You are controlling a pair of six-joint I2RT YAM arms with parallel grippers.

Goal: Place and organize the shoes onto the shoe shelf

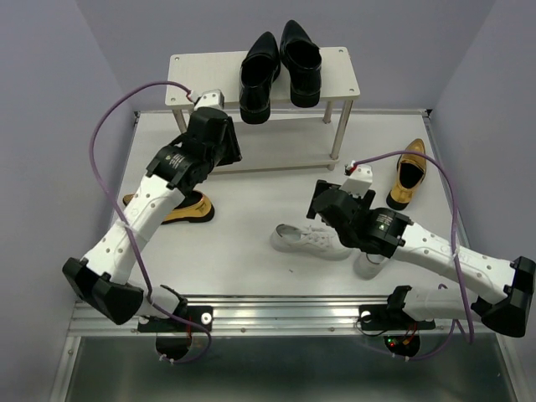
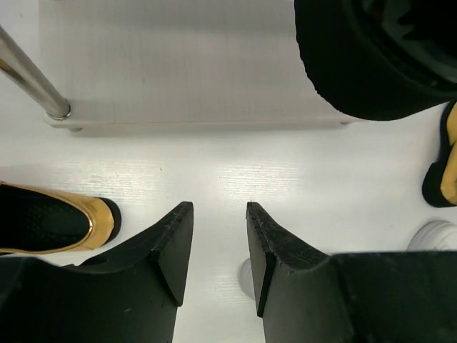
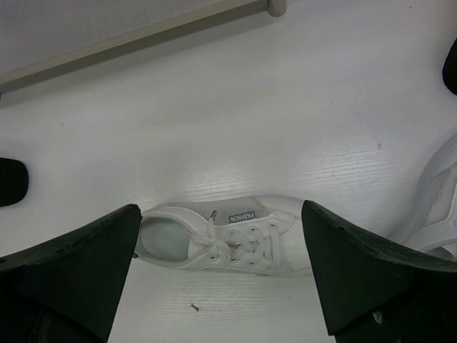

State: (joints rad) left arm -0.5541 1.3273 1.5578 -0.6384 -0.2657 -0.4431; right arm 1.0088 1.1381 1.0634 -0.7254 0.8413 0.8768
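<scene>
Up on the top board of the shoe shelf (image 1: 197, 67) I see both glossy black dress shoes (image 1: 258, 79) side by side. Their long axes run front to back, pointed toes toward the far wall and heels toward the arms. The left one's heel juts past the board's front edge. The boards are flat, pale and wood-grained, carried on thin silvery tube legs (image 2: 32, 75).

On the white desk (image 1: 251, 180), one shiny metallic gold loafer (image 1: 408, 174) stands near the shelf's right end, its narrow toe pointing away from me. The other gold loafer (image 1: 191, 209) lies crosswise under my left arm, its black heel toward the desk's middle.

My left claw (image 2: 218, 214) hangs over bare desk just in front of the lower board. Its black wedge-shaped fingers (image 2: 168, 250) are partly spread with nothing between them.

My right claw (image 3: 221, 209) is spread wide above a white sneaker (image 3: 228, 243) with a mesh upper, white laces and a grey tongue tab. The sneaker's long axis runs from one finger to the other. From overhead its toe points right, toward the right arm, and its heel opening left. The fingers don't touch it. The second white sneaker (image 1: 367, 266) lies just beside it, mostly hidden under that arm.
</scene>
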